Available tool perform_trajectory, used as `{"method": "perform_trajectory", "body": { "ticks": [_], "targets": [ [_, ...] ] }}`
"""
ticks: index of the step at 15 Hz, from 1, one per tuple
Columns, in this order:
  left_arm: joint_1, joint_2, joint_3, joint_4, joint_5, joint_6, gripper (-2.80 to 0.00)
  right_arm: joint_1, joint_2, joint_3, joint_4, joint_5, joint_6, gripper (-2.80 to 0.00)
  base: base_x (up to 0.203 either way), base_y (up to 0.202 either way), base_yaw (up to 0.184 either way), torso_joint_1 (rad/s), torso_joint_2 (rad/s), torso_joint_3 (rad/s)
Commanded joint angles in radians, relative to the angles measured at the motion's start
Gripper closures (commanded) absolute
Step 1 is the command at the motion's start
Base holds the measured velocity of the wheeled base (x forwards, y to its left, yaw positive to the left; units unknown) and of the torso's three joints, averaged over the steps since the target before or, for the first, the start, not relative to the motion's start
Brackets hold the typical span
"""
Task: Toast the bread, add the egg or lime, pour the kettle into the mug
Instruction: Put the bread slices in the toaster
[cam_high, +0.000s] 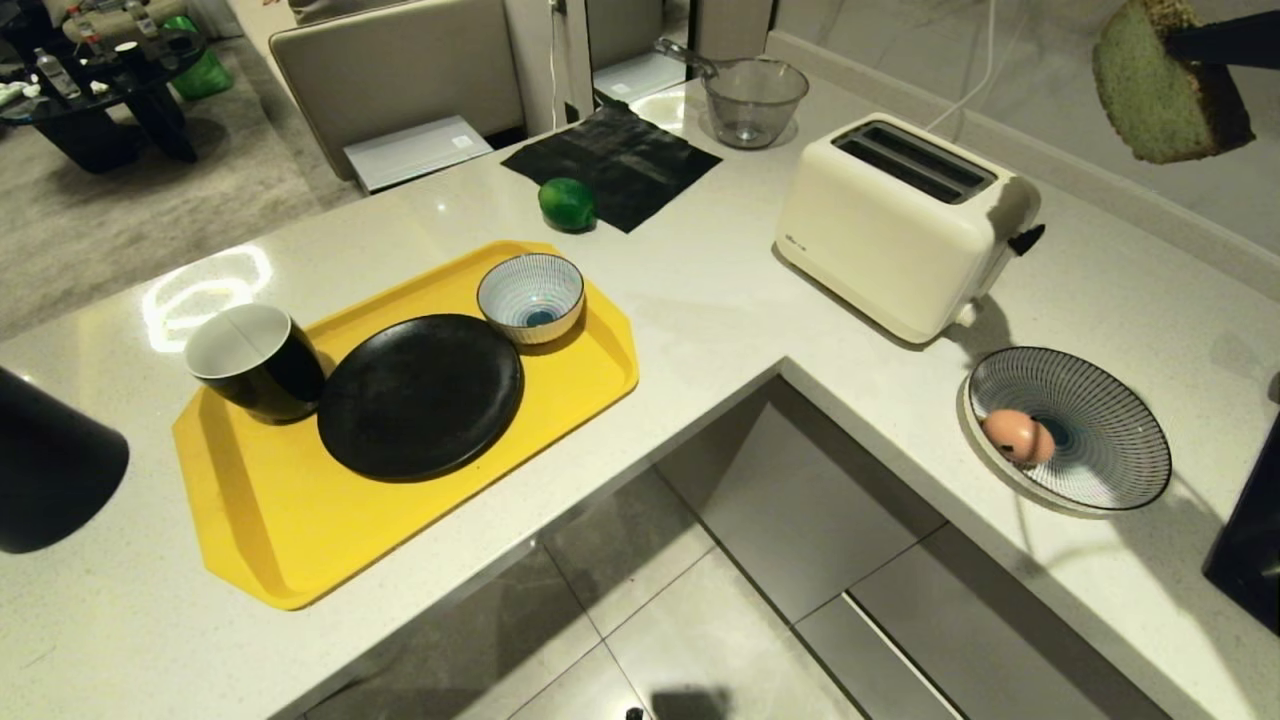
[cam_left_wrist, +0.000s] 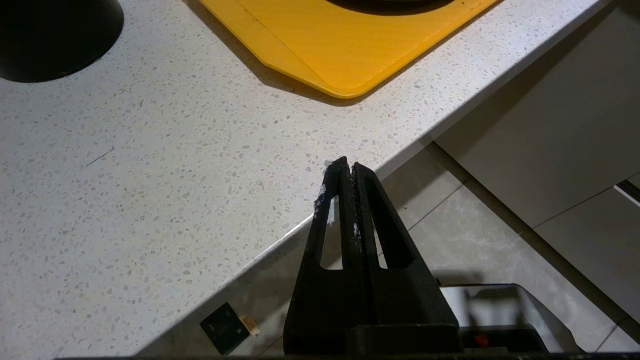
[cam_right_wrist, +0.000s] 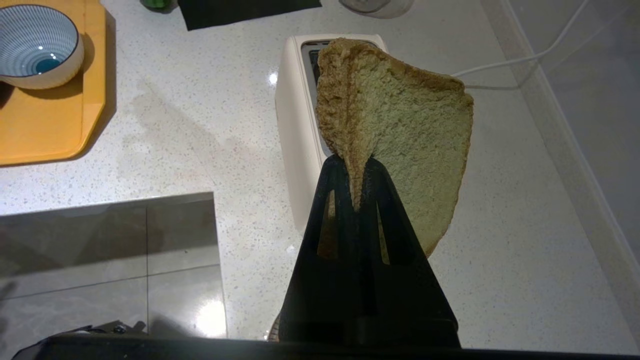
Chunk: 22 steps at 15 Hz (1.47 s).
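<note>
My right gripper is shut on the bread, pinching a corner of its tan crust. The pale green slice hangs high in the air at the far right, beyond and above the cream toaster, whose two slots face up. The egg lies in a striped dish near the counter's front edge. The lime rests beside a black cloth. The black mug stands on the yellow tray. The kettle is at the left edge. My left gripper is shut and empty over the counter's edge.
A black plate and a blue-striped bowl share the tray with the mug. A black cloth and a glass bowl sit at the back. The counter is L-shaped with floor in the notch; a white cord runs behind the toaster.
</note>
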Motion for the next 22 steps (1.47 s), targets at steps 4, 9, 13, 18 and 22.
{"method": "perform_trajectory", "body": {
  "ticks": [4,9,13,18,22],
  "targets": [
    [0.0,0.001,0.0,-0.001,0.0,0.0,0.0,0.0,-0.021,0.006,0.002,-0.004,0.0,0.0,0.0,0.0,0.0,0.0,0.0,0.0],
    [0.0,0.001,0.0,0.0,0.0,0.0,0.0,-0.076,-0.019,0.018,-0.001,0.015,0.004,0.0,0.0,0.0,0.0,0.0,0.0,0.0],
    [0.0,0.001,0.0,0.0,0.0,0.0,0.0,-0.142,-0.033,0.03,-0.001,0.104,0.003,0.0,0.0,0.0,0.0,0.0,0.0,0.0],
    [0.0,0.001,0.0,0.0,0.0,0.0,0.0,-0.142,-0.058,0.024,-0.003,0.168,0.0,0.0,0.0,0.0,0.0,0.0,0.0,0.0],
    [0.0,0.001,0.0,-0.001,0.0,0.0,0.0,-0.142,-0.055,0.021,-0.003,0.17,0.0,0.0,0.0,0.0,0.0,0.0,0.0,0.0]
  ]
}}
